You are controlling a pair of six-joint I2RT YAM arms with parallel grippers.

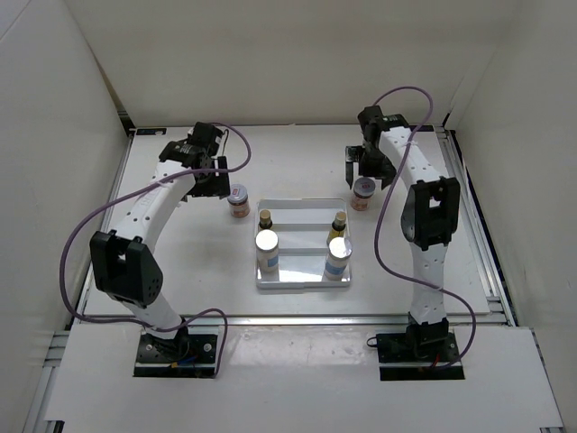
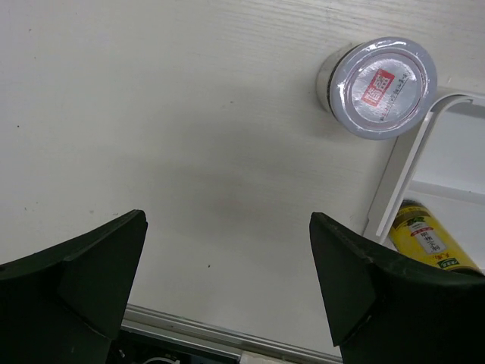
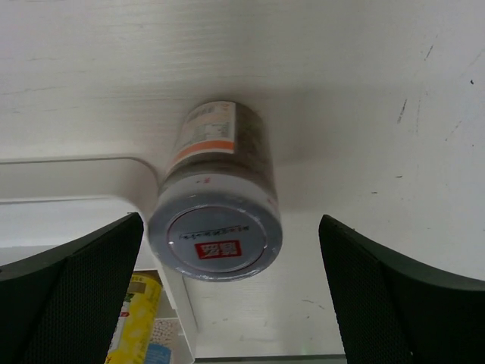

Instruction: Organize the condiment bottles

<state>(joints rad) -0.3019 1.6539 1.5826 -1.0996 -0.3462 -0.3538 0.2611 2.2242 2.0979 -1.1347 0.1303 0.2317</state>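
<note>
Pinkish jar (image 3: 216, 227) ahead of wide-open right jaws, untouched; left jaws wide, empty.

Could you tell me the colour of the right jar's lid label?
Red, on the jar; right wrist view shows it best.

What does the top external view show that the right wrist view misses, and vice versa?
Only top external: the left white bottle and left dropper on the tray, and the left jar standing off it.
Only right wrist: the orange side label of the right jar.
Both: the right jar beside the tray's corner, and the right yellow-labelled dropper.
</note>
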